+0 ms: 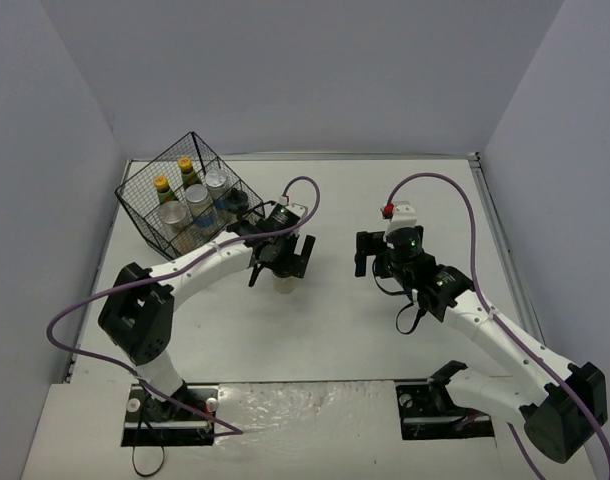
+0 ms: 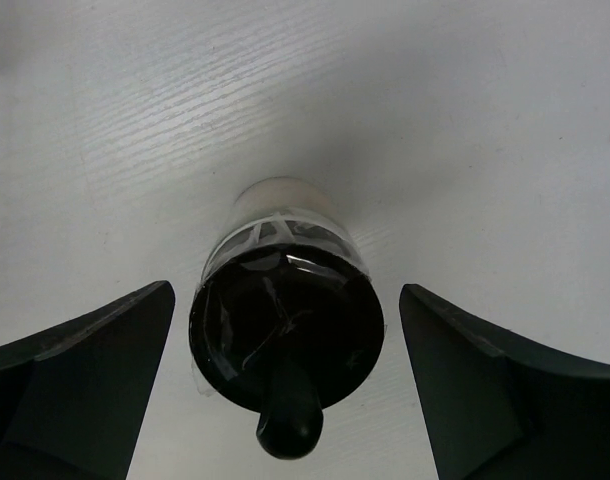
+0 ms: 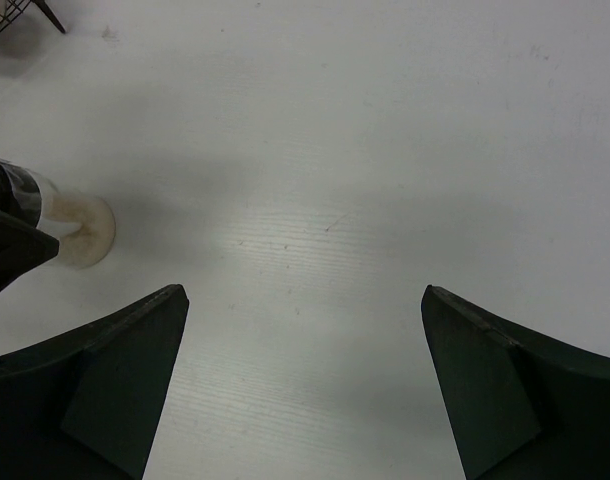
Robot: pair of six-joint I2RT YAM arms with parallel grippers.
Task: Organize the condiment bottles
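— How is the left pincer [image 1: 283, 262] held?
— It is spread. A shaker [image 2: 285, 320] is seen upright inside it, not touched, on the worktop [image 3: 385, 150].
— And the right pincer [image 3: 303, 292]?
— Spread also, over the worktop. Other bottles [image 1: 190, 205] are kept in the basket [image 1: 153, 178].

No legible text or labels anywhere.

Table [image 1: 335, 330]: white, faint wood grain, walled on three sides.
Basket [image 1: 140, 215]: black wire, standing on the far left part of the table.
Shaker [image 2: 285, 310]: pale, black cap, upright on the table left of centre, near the basket, apart from it.
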